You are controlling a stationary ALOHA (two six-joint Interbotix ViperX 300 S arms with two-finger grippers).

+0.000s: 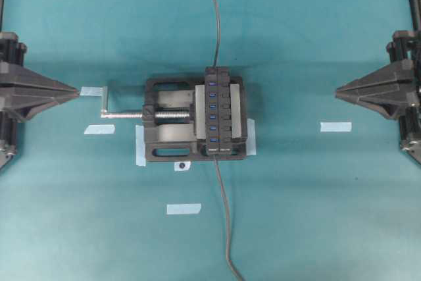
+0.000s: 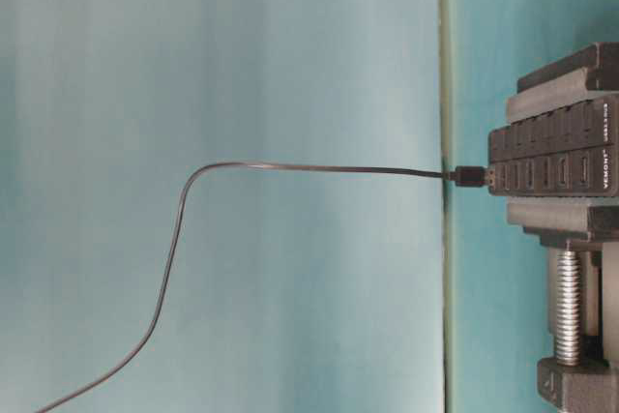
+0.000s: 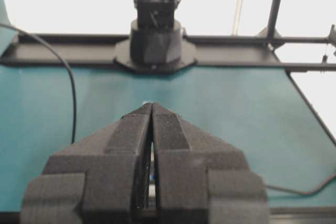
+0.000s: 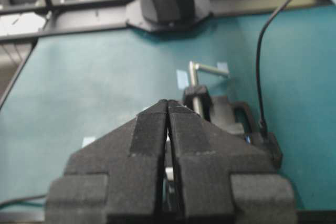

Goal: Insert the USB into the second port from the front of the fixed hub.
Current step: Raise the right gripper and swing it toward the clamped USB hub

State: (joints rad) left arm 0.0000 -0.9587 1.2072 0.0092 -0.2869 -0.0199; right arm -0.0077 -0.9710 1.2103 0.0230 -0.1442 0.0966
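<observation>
Seeing both pincers, left (image 1: 79,91) and right (image 1: 337,91), pressed closed and empty, well apart from the hub (image 1: 220,111) in the vise (image 1: 164,122) mid-surface (image 1: 316,215); I can't tell which cable end is the USB.

Overhead looks straight down, table-level sits close and sideways, both sharing the fixed hub (image 1: 221,111)

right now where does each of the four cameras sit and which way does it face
Overhead: looks straight down on the vise clamping the fixed hub; left claw and right claw at the edges.
Table-level: low, side-on to the hub with a cable plugged in; no robot visible.
Left wrist: looks over its shut claw toward the opposite arm's base.
Right wrist: over its shut claw toward the vise.
Shared: overhead and right wrist both show the vise's silver handle.
</observation>
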